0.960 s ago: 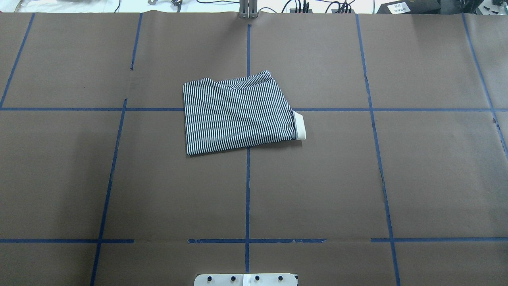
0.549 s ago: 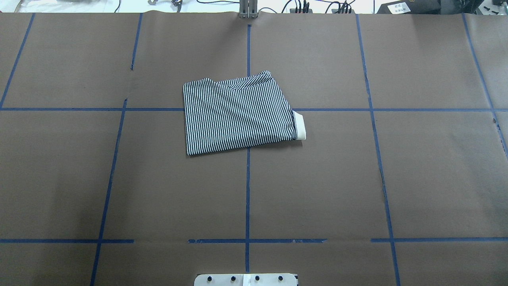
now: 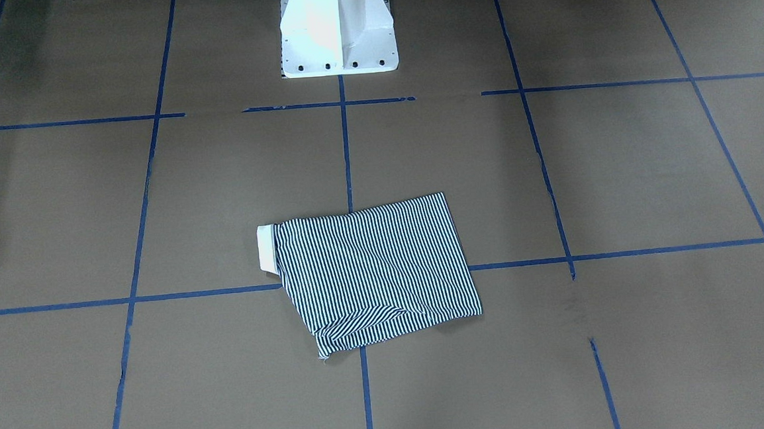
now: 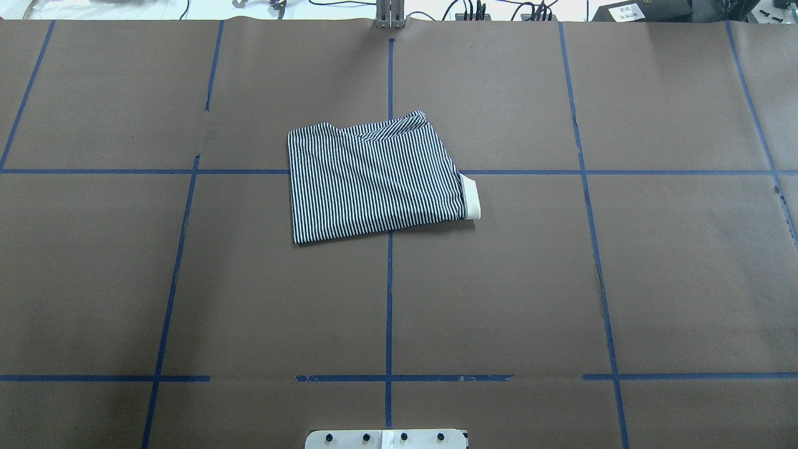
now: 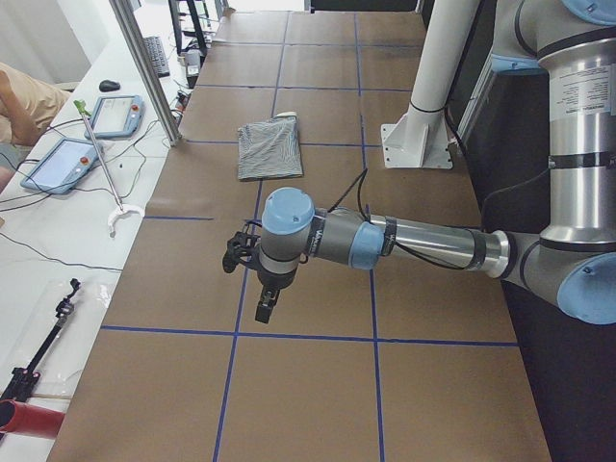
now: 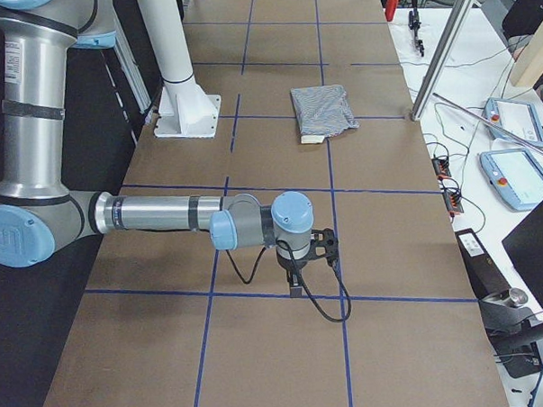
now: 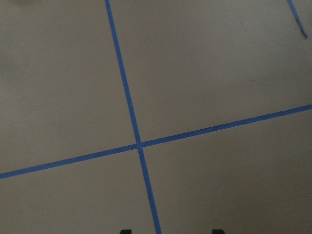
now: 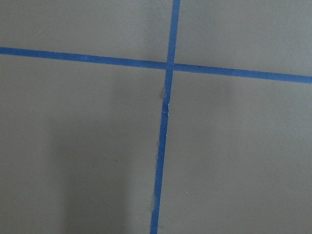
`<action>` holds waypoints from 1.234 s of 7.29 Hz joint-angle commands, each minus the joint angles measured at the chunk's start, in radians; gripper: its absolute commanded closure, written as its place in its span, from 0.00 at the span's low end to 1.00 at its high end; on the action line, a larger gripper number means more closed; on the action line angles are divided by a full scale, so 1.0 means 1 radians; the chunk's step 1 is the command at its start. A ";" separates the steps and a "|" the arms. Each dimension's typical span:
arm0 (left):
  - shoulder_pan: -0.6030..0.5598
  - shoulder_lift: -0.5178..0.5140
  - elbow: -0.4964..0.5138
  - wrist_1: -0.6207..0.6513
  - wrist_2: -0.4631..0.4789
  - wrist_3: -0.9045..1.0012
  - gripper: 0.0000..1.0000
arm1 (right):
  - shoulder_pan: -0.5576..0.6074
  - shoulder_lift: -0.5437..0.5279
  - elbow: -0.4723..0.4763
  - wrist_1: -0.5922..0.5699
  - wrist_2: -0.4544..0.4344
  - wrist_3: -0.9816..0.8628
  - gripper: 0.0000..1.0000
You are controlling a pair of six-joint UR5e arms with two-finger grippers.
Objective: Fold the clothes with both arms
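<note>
The clothes are one striped navy-and-white shirt (image 4: 374,181), folded into a compact rectangle at the middle of the table and lying flat. Its cream collar (image 4: 472,199) sticks out at one side; the shirt (image 3: 375,268) also shows in the front-facing view. No gripper touches it. My left arm (image 5: 404,241) reaches out high over bare table well away from the shirt (image 5: 269,149). In the wrist view, the left gripper (image 7: 169,231) shows two fingertips set apart, nothing between them. My right arm (image 6: 164,213) hovers likewise; whether the right gripper (image 6: 326,246) is open or shut I cannot tell.
Blue tape lines (image 4: 389,299) divide the brown table cover into squares. The white pedestal base (image 3: 336,31) stands at the robot's edge. A metal post (image 4: 389,15) and cables sit at the far edge. Tablets (image 5: 115,115) lie on the side bench, with a person's arm nearby.
</note>
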 commanded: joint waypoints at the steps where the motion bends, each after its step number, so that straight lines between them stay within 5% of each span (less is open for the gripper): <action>1: 0.004 0.029 0.000 0.004 0.007 0.018 0.00 | -0.002 0.000 -0.010 0.005 0.012 0.007 0.00; 3: 0.004 0.024 0.000 0.031 -0.002 0.015 0.00 | -0.002 0.000 -0.018 0.004 0.012 0.008 0.00; 6: 0.004 -0.016 -0.079 0.299 -0.001 0.026 0.00 | -0.006 0.003 -0.018 0.007 0.012 0.010 0.00; 9: 0.026 -0.013 -0.069 0.326 0.006 0.026 0.00 | -0.009 0.003 -0.020 0.007 0.055 0.010 0.00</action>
